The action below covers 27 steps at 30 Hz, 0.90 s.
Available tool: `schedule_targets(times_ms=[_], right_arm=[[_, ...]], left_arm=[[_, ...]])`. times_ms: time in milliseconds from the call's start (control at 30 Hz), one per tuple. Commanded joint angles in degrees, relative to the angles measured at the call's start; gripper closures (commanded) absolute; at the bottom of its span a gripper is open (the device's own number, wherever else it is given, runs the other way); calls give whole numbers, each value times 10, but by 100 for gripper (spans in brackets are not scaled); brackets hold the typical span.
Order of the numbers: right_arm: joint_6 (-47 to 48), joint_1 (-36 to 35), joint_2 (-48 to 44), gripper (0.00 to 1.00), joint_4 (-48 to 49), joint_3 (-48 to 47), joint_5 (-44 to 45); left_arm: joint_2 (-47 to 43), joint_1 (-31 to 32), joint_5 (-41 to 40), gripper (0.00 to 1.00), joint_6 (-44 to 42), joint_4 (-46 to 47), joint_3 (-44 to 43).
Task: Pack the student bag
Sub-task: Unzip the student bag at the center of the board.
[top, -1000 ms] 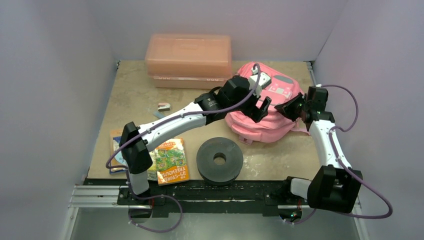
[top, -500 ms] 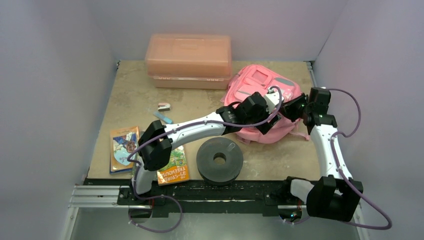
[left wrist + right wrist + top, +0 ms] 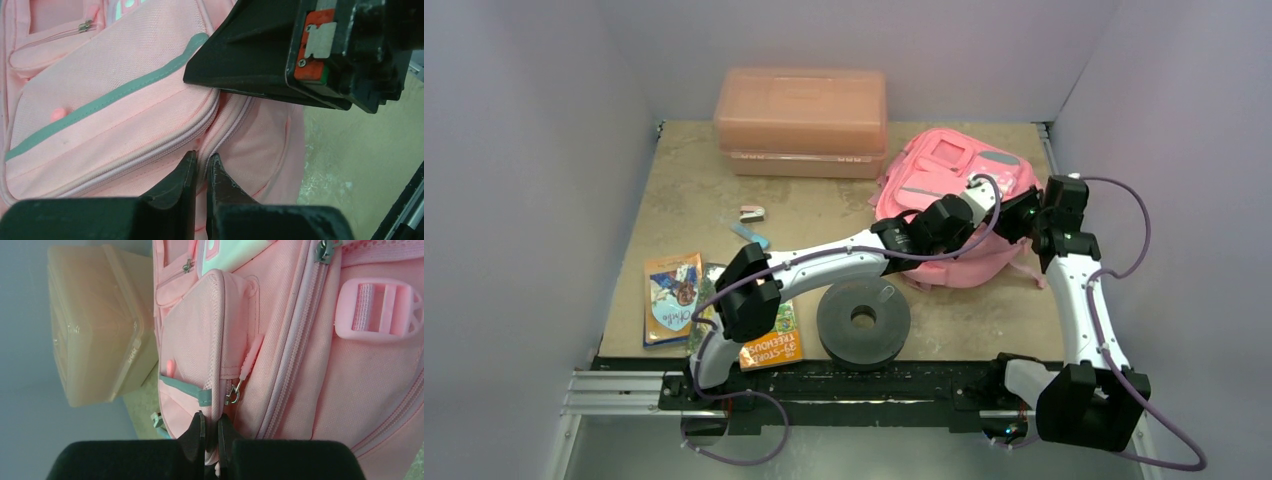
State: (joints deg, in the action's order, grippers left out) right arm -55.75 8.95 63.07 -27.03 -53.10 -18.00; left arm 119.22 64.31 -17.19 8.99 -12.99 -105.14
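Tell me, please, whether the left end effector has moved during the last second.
Yes. The left end effector has swung rightward, farther from the salmon plastic box, across the student bag.

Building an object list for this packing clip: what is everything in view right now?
student bag: one, bright pink, grey trim, far right
plastic box: one, salmon-pink, far edge, left of bag
black disc: one, holed centre, near edge, middle
Treehouse book: one, green-orange cover, near left
picture book: one, orange-blue, leftmost
light-blue stick: one, possibly a pen, left of centre
small pink-and-white item: one, beyond the stick
left gripper: one, black, shut on bag's zipper seam
right gripper: one, black, shut on bag's pocket edge
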Motion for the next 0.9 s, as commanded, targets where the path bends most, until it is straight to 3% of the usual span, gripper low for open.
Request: schedule_targets(times_ms=[0, 233, 367, 467, 567, 600, 700, 867], right_arm=[[43, -1, -50, 100, 39, -20, -54], [167, -1, -41, 100, 36, -29, -31], [126, -1, -37, 100, 30, -27, -39], [84, -1, -37, 100, 22, -37, -44], [51, -1, -31, 100, 5, -56, -42], [41, -1, -27, 100, -2, -66, -39], [4, -1, -17, 100, -18, -77, -38], [-25, -1, -3, 100, -25, -91, -40]], left_arm=[[5, -20, -49, 100, 16, 7, -31], [-36, -27, -16, 100, 51, 22, -4], [-46, -30, 39, 100, 40, 22, -1], [-66, -29, 48, 63, 39, 25, 20], [-92, -26, 51, 16, 30, 49, 58], [-98, -23, 53, 8, 26, 56, 68], [-111, -12, 61, 0, 18, 88, 106], [-97, 8, 65, 0, -5, 120, 135]])
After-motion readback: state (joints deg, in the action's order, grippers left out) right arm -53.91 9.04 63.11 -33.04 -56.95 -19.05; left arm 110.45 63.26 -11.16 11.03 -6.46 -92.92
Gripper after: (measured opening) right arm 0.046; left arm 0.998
